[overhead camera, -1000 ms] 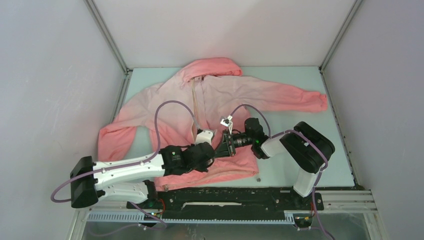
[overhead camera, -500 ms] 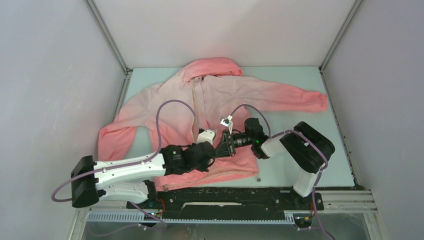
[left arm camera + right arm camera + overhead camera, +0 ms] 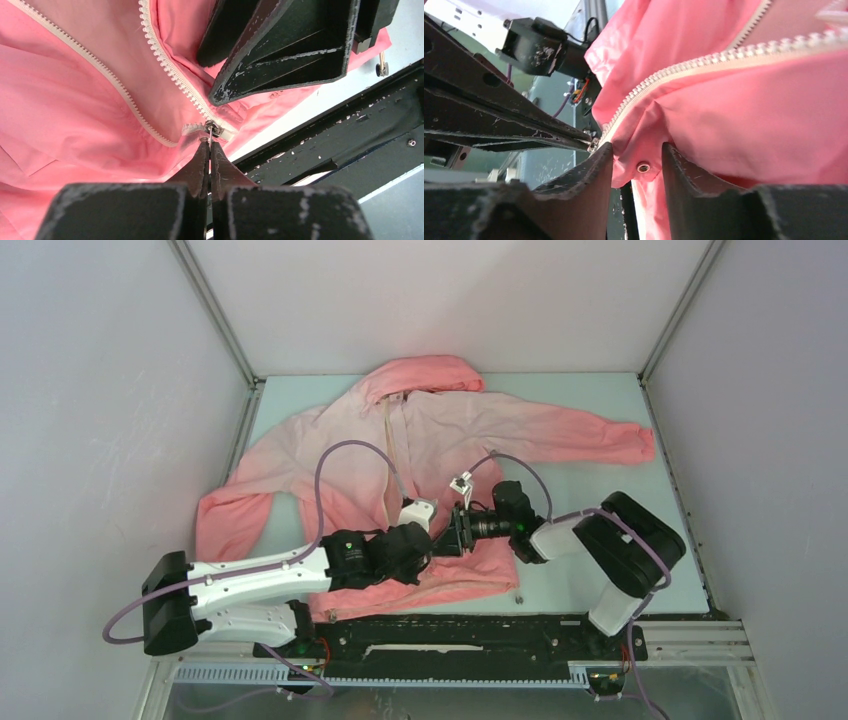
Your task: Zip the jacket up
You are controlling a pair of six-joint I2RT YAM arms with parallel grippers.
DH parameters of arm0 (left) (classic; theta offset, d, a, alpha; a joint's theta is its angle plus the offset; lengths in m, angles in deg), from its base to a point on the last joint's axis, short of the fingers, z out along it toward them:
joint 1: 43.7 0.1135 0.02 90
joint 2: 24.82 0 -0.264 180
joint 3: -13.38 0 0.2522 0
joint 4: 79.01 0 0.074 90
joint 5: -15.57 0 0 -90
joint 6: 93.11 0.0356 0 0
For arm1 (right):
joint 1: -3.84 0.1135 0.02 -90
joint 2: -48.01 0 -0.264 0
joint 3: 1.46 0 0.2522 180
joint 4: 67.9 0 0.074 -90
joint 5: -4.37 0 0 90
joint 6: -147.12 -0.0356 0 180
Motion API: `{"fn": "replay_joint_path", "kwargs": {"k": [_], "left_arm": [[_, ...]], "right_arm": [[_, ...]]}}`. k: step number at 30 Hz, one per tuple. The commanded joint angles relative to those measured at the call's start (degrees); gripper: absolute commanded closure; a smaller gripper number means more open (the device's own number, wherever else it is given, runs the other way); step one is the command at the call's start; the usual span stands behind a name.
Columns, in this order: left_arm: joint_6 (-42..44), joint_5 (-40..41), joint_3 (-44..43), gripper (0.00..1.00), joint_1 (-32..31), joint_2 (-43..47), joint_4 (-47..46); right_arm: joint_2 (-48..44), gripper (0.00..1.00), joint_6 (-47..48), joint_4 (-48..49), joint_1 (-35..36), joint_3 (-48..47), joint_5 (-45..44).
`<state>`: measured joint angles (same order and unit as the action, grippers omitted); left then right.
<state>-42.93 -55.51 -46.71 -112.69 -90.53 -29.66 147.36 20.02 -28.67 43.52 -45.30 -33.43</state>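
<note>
On the pale table (image 3: 600, 400), the left gripper (image 3: 209, 145) is clamping the pink hooded fabric jacket's (image 3: 480, 430) metal zipper pull (image 3: 212, 129) while the right gripper (image 3: 637, 152) is gaping around the hem corner (image 3: 642, 167), risking unheld fabric riding up with any pull.

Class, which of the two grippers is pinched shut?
The left gripper, closed on the zipper pull; the right gripper stands open astride the hem of the jacket.

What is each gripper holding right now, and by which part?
The left gripper pinches the zipper pull of the jacket at the hem. The right gripper stands open around the hem, not clamped.
</note>
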Motion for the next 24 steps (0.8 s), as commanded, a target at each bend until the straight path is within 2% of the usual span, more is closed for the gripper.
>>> {"fn": "replay_joint_path", "kwargs": {"k": [1, 4, 7, 9, 11, 15, 18, 20, 24], "left_arm": [[1.8, -0.8, -0.8, 1.00, -0.3, 1.8, -2.2], [2.2, -1.3, 0.0, 1.00, -0.3, 2.5, -3.0], [2.7, -2.0, 0.3, 1.00, -0.3, 2.7, -3.5], [3.0, -2.5, 0.8, 1.00, -0.2, 2.8, -4.1], [3.2, -2.8, 1.3, 1.00, -0.2, 2.9, -4.4], [3.5, -3.1, 1.9, 1.00, -0.2, 3.1, -4.7], [3.5, -3.3, 2.3, 1.00, -0.2, 3.4, -5.0], [3.5, -3.6, 2.6, 1.00, -0.2, 3.6, -4.9], [3.8, -4.0, 3.0, 1.00, -0.1, 4.3, -4.4]], "right_arm": [[-8.3, 0.53, -0.2, -11.4, 0.2, 1.4, -10.8], [-16.5, 0.45, 1.4, -23.1, 1.1, 1.9, -17.5], [-24.3, 0.42, 1.5, -35.4, 1.8, 3.0, -26.0], [-29.3, 0.41, 0.3, -40.4, 3.2, 4.3, -31.6], [-33.4, 0.41, -3.2, -40.7, 6.0, 6.9, -36.1], [-39.1, 0.43, -11.1, -31.7, 16.2, 12.8, -48.4], [-39.7, 0.46, -10.9, -21.8, 25.9, 15.7, -62.0], [-37.7, 0.45, -9.1, -12.8, 31.2, 18.0, -69.3], [-29.3, 0.45, -6.1, 3.0, 36.9, 19.8, -76.0]]}}
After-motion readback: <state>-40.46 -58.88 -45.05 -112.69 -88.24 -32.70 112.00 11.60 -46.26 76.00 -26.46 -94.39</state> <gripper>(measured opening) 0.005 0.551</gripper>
